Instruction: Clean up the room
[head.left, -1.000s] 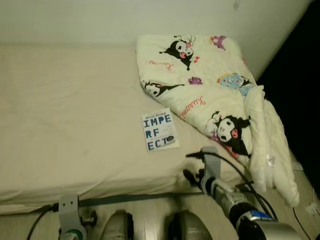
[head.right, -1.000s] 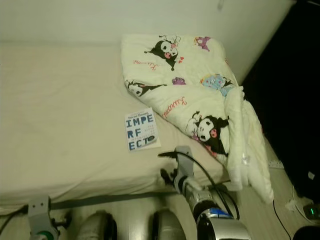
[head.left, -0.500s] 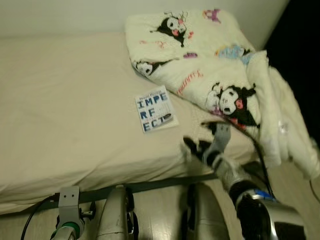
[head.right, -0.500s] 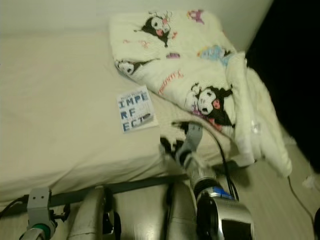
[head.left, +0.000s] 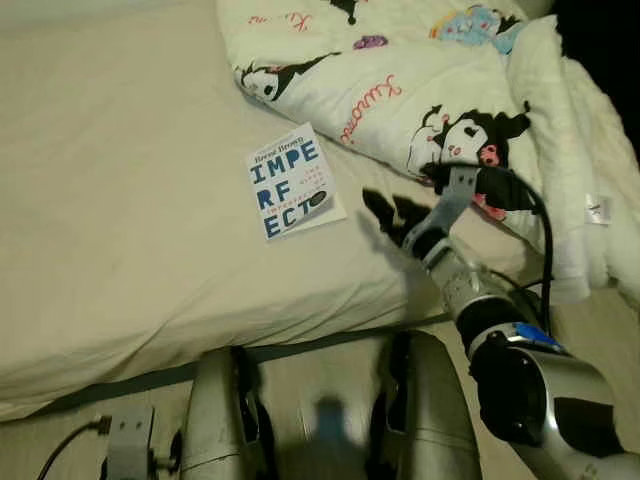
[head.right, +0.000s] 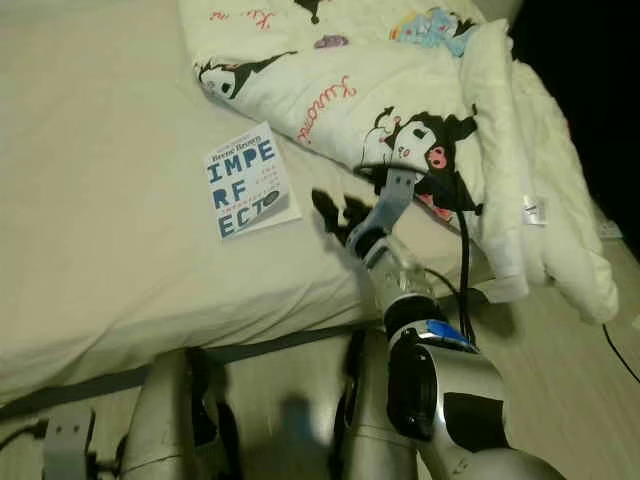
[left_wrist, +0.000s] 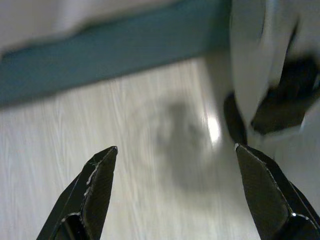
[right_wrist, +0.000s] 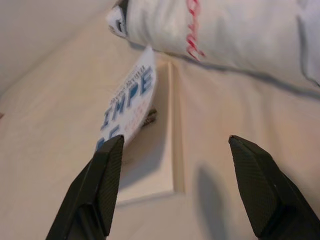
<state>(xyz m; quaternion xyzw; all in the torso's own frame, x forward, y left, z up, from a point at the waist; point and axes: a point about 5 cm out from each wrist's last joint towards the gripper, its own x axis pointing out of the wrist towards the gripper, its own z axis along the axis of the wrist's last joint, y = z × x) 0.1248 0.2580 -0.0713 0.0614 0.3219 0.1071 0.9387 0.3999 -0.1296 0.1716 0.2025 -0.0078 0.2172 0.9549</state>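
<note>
Plainly, little of the tidying is done yet. In the left eye view, a thin white paperback book with large blue letters (head.left: 290, 181) lies flat on the cream-sheeted bed (head.left: 120, 200), near the front edge and just beside a rumpled white quilt printed with black cartoon characters (head.left: 420, 90), which sits bunched at the bed's right end and spills over the side. The right hand (head.left: 393, 213) reaches out over the mattress, its two black fingers spread wide, near the book's right edge but apart from it and holding nothing.

In the right eye view the same layout reads a little clearer: a gap of bare sheet lies between the book (head.right: 245, 181) and the right hand (head.right: 340, 210), and the quilt's loose edge hangs down towards the pale wooden floor (head.right: 560, 400).

In the left wrist view, the left hand (left_wrist: 175, 165) hangs low over the floor beside the dark teal bed base (left_wrist: 110, 50), fingers wide and empty; the picture is blurred, so the dark shapes at one side may be part of the robot's own leg.

In the right wrist view, the book (right_wrist: 131, 102) lies just ahead, partly between the two open fingers (right_wrist: 102, 180), its cover seeming slightly lifted. By my reading, picking up the book is the step in hand, and the quilt remains unfolded.
</note>
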